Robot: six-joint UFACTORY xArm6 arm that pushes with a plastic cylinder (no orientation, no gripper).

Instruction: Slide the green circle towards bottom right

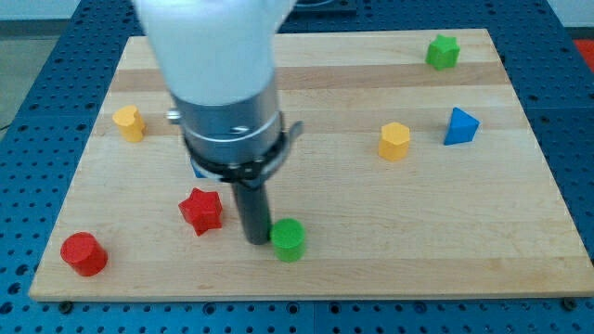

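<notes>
place: lab bench | evidence: blue perforated breadboard table point(56, 56) (grid of holes) under wooden board point(371, 232)

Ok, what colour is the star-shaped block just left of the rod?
Red. The red star shows clearly in the camera view, left of my tip.

We see the green circle point(289, 239), a short green cylinder standing upright on its flat end, low in the frame just left of centre, near the bottom edge of the wooden desk point(418, 260).
</notes>
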